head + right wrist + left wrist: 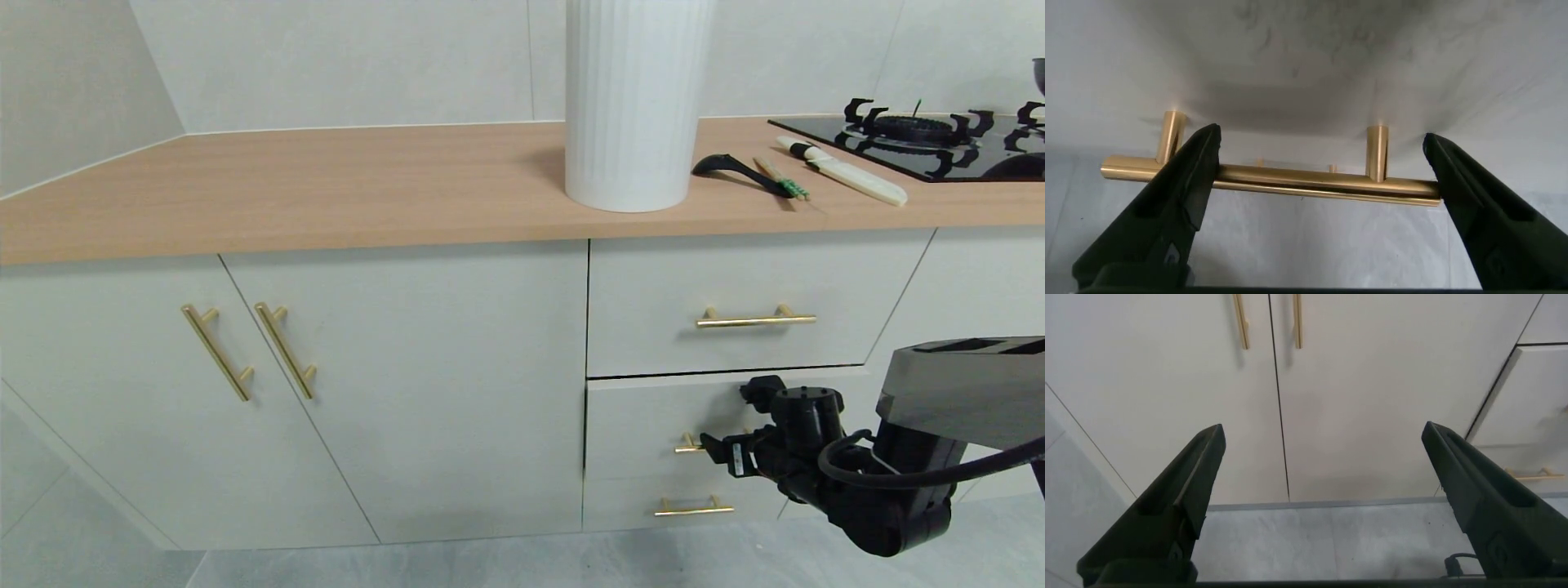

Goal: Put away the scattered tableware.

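Observation:
On the wooden counter [326,188], right of a tall white ribbed container [633,98], lie a black ladle [731,170], a pair of chopsticks with green ends [782,180] and a cream-coloured utensil [845,171]. My right gripper [718,445] is low at the middle drawer [637,425], open, with its fingers [1167,220] on either side of the gold handle [1290,181]. A dark gap runs along that drawer's top edge. My left gripper [1323,506] is open and holds nothing, facing the lower cabinet doors [1282,392].
A black gas hob [922,139] sits at the counter's right end. The top drawer has a gold handle [755,320], and a lower handle [694,510] lies under my right gripper. Two cabinet doors with slanted gold handles [216,351] are on the left.

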